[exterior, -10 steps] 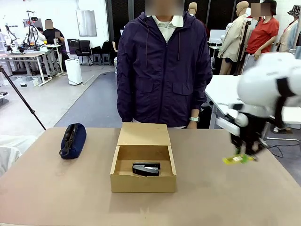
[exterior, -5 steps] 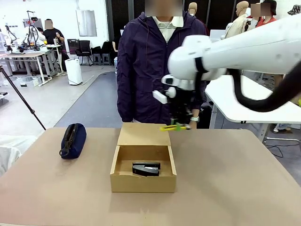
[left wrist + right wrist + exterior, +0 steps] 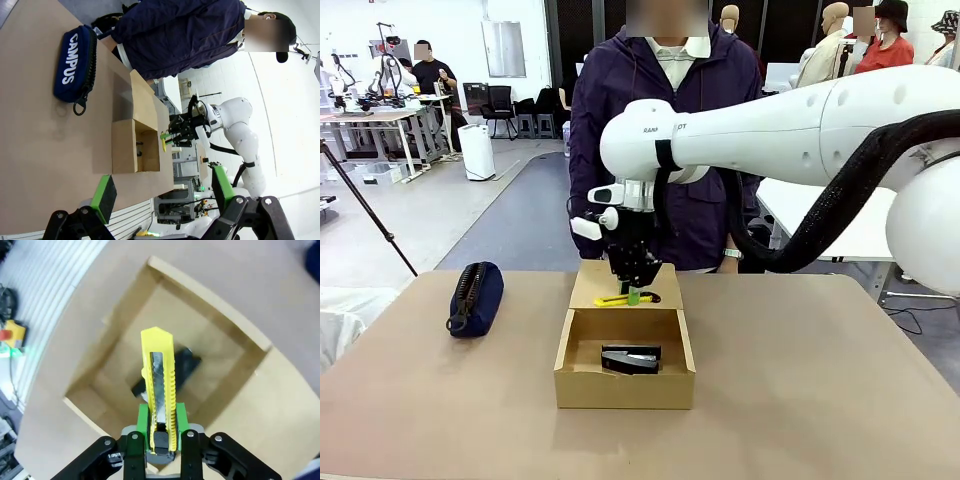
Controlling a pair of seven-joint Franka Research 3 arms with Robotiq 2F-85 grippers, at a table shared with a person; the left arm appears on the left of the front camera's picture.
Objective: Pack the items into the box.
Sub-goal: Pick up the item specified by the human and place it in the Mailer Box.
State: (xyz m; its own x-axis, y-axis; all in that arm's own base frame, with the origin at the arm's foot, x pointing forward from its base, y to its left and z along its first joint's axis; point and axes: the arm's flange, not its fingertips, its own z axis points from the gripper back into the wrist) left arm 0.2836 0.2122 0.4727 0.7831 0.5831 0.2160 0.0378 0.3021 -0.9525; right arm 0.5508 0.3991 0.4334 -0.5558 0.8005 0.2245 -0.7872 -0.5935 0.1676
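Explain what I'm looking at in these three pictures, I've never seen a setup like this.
These are two white robot arms at a brown table, facing a person in a dark jacket. One picture looks across the table; the other two come from cameras on each wrist. The right gripper holds a slim yellow utility knife above the open tan cardboard box, where a small black stapler-like device already lies. The left gripper is open and empty. A navy zippered pouch lies on the table left of the box.
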